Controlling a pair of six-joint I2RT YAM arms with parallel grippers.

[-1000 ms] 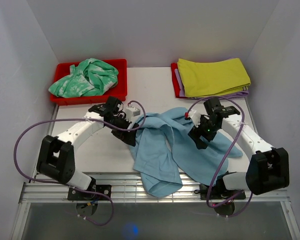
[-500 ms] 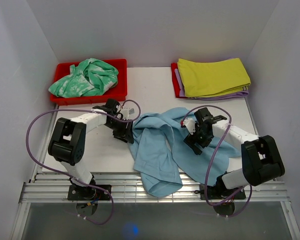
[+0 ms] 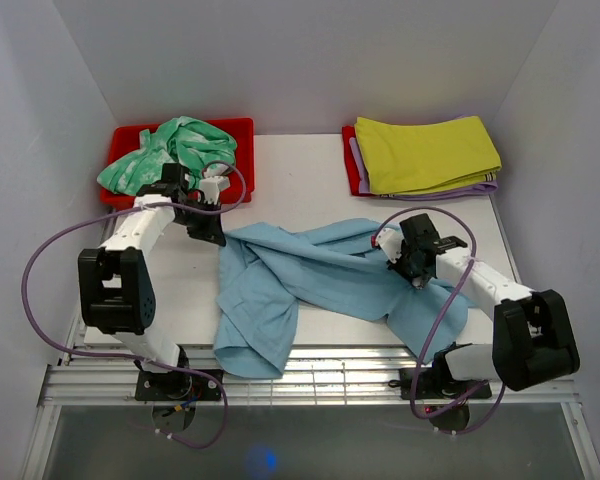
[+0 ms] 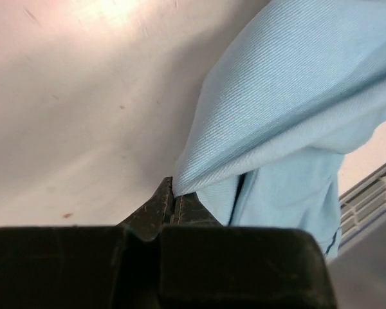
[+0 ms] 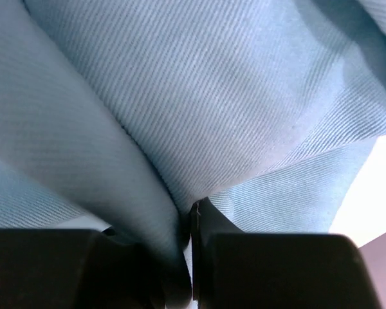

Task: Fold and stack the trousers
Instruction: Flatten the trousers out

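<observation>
the top camera is looking down from above and behind the arm bases, taking in the whole table (image 3: 310,170). each wrist camera is staring from very close past its own tips, the left gripper (image 4: 174,193) and the right gripper (image 5: 190,209). all three views are sharing the trousers (image 3: 320,275).

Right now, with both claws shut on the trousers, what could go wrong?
1. The left claw pinches only a thin edge of the trousers at its very tips; more pull could slip it free.
2. One trouser end hangs over the slatted near edge; dragging may snag it there.
3. The left claw sits close to the red bin; pulling further that way risks a bump.
</observation>
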